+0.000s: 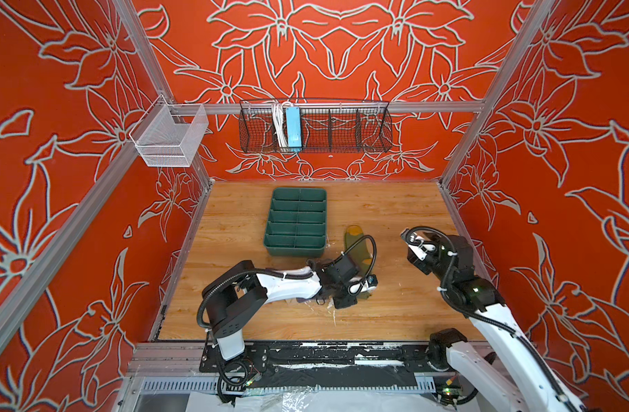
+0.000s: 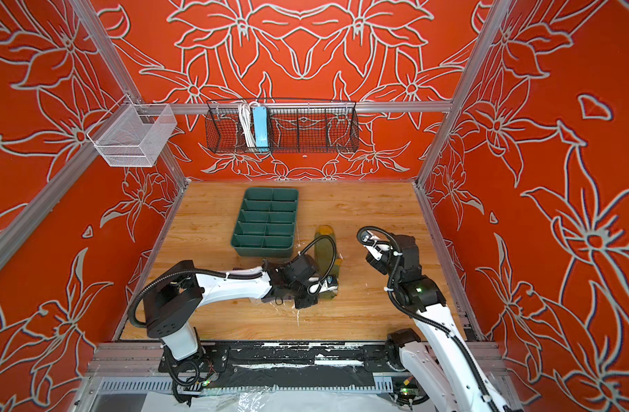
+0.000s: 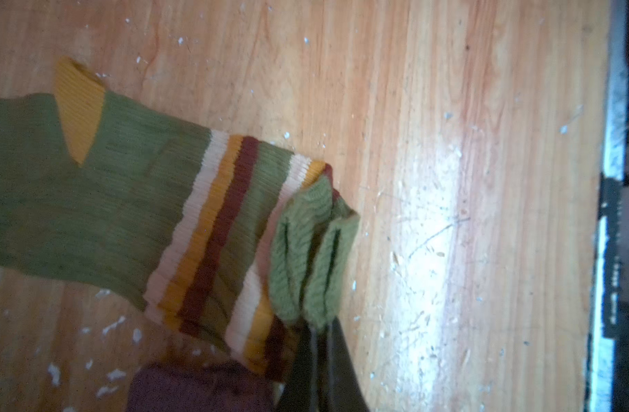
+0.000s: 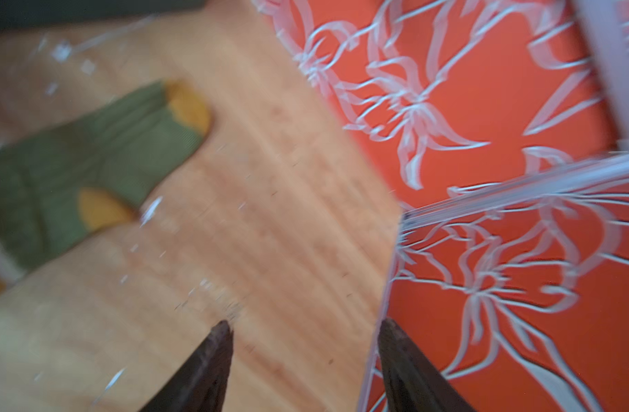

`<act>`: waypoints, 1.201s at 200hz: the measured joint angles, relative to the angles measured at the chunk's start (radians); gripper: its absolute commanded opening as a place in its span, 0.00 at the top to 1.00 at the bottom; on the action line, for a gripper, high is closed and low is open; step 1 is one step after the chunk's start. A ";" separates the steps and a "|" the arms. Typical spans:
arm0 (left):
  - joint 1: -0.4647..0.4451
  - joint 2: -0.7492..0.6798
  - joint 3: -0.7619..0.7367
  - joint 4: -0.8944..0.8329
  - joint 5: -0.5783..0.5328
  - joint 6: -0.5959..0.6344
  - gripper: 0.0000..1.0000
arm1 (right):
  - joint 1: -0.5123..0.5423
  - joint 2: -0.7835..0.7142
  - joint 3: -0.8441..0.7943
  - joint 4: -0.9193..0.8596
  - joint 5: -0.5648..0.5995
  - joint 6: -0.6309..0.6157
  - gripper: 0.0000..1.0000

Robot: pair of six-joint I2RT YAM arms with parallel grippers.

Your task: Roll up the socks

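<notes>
Scuffed woodgrain tabletop (image 3: 430, 142); ribbed olive sock (image 3: 109, 199)

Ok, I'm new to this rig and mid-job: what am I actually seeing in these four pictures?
Two white robot arms, left and right, work over a wooden tabletop. Two pictures look down on the whole scene; the other two come from a camera on each wrist. On the table lie a dark green divided plastic tray, an olive green fabric sock with mustard toe and heel, and a purple fabric sock, mostly hidden under the left arm. The left gripper is shut on the olive sock's cuff. The right gripper is open, empty, away from both socks.
</notes>
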 measured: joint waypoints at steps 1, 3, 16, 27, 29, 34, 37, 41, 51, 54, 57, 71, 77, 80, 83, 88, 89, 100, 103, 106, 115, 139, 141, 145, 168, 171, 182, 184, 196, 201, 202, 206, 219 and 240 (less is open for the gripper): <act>0.006 0.008 0.013 -0.014 0.018 -0.001 1.00 | -0.001 -0.009 0.001 0.001 -0.008 -0.002 0.34; 0.010 0.012 0.020 -0.020 0.023 0.000 1.00 | -0.001 -0.013 0.002 0.001 -0.011 -0.003 0.35; 0.050 0.078 0.105 -0.103 0.114 -0.005 1.00 | 0.002 -0.080 0.011 -0.032 -0.076 -0.043 0.35; 0.075 0.134 0.168 -0.159 0.179 -0.010 1.00 | 0.016 -0.122 0.019 -0.088 -0.115 -0.078 0.36; 0.079 0.143 0.178 -0.168 0.190 -0.011 1.00 | 0.020 -0.130 0.021 -0.098 -0.117 -0.085 0.36; 0.090 0.171 0.207 -0.195 0.219 -0.015 1.00 | 0.034 -0.150 0.024 -0.130 -0.124 -0.104 0.36; 0.095 0.182 0.219 -0.206 0.232 -0.019 1.00 | 0.043 -0.159 0.025 -0.146 -0.126 -0.113 0.37; 0.103 0.203 0.238 -0.226 0.254 -0.021 1.00 | 0.065 -0.171 0.026 -0.175 -0.127 -0.130 0.37; 0.120 0.245 0.284 -0.271 0.310 -0.030 1.00 | 0.120 -0.186 0.025 -0.249 -0.116 -0.165 0.37; 0.123 0.253 0.293 -0.279 0.320 -0.033 1.00 | 0.146 -0.189 0.023 -0.271 -0.111 -0.175 0.37; 0.127 0.262 0.304 -0.290 0.332 -0.036 1.00 | 0.164 -0.191 0.020 -0.289 -0.101 -0.184 0.38; 0.140 0.290 0.335 -0.323 0.381 -0.048 1.00 | 0.276 -0.200 -0.005 -0.374 -0.064 -0.220 0.38; 0.144 0.297 0.341 -0.330 0.396 -0.055 1.00 | 0.323 -0.204 -0.020 -0.401 -0.045 -0.230 0.38; 0.145 0.299 0.343 -0.332 0.402 -0.056 1.00 | 0.350 -0.208 -0.032 -0.418 -0.029 -0.235 0.38; 0.146 0.301 0.344 -0.333 0.407 -0.060 1.00 | 0.372 -0.209 -0.040 -0.428 -0.023 -0.238 0.38; 0.149 0.303 0.345 -0.335 0.417 -0.064 1.00 | 0.411 -0.212 -0.057 -0.446 -0.004 -0.245 0.38; 0.149 0.303 0.345 -0.335 0.418 -0.066 1.00 | 0.411 -0.212 -0.057 -0.446 -0.004 -0.245 0.38; 0.152 0.304 0.344 -0.336 0.432 -0.077 1.00 | 0.491 -0.213 -0.095 -0.459 0.026 -0.257 0.37; 0.152 0.304 0.344 -0.336 0.435 -0.079 1.00 | 0.517 -0.211 -0.106 -0.460 0.037 -0.259 0.37; 0.153 0.305 0.344 -0.336 0.437 -0.084 1.00 | 0.531 -0.210 -0.115 -0.459 0.042 -0.261 0.37; 0.153 0.305 0.342 -0.336 0.443 -0.090 1.00 | 0.592 -0.195 -0.146 -0.443 0.066 -0.273 0.37; 0.154 0.305 0.341 -0.337 0.451 -0.100 1.00 | 0.700 -0.078 -0.214 -0.337 0.091 -0.295 0.36; 0.154 0.306 0.341 -0.337 0.452 -0.100 1.00 | 0.705 -0.056 -0.219 -0.321 0.091 -0.296 0.37; 0.154 0.306 0.341 -0.338 0.454 -0.103 1.00 | 0.712 -0.025 -0.227 -0.297 0.091 -0.298 0.36; 0.155 0.307 0.341 -0.338 0.460 -0.107 1.00 | 0.718 0.172 -0.264 -0.129 0.098 -0.298 0.36; 0.155 0.307 0.341 -0.338 0.461 -0.107 1.00 | 0.718 0.197 -0.266 -0.107 0.098 -0.299 0.36; 0.155 0.307 0.341 -0.340 0.462 -0.107 1.00 | 0.718 0.264 -0.269 -0.044 0.098 -0.298 0.36; 0.155 0.307 0.340 -0.340 0.462 -0.107 1.00 | 0.718 0.277 -0.269 -0.031 0.098 -0.298 0.36; 0.155 0.307 0.340 -0.341 0.465 -0.107 1.00 | 0.711 0.340 -0.269 0.040 0.097 -0.297 0.37; 0.155 0.307 0.340 -0.342 0.465 -0.107 1.00 | 0.710 0.361 -0.269 0.063 0.097 -0.296 0.38; 0.155 0.307 0.340 -0.342 0.466 -0.107 1.00 | 0.710 0.364 -0.269 0.066 0.097 -0.296 0.39; 0.155 0.307 0.339 -0.342 0.466 -0.106 1.00 | 0.706 0.382 -0.269 0.085 0.096 -0.295 0.41; 0.155 0.307 0.338 -0.342 0.468 -0.106 1.00 | 0.699 0.421 -0.265 0.137 0.097 -0.295 0.49; 0.156 0.307 0.335 -0.341 0.476 -0.107 1.00 | 0.690 0.470 -0.264 0.195 0.095 -0.292 0.62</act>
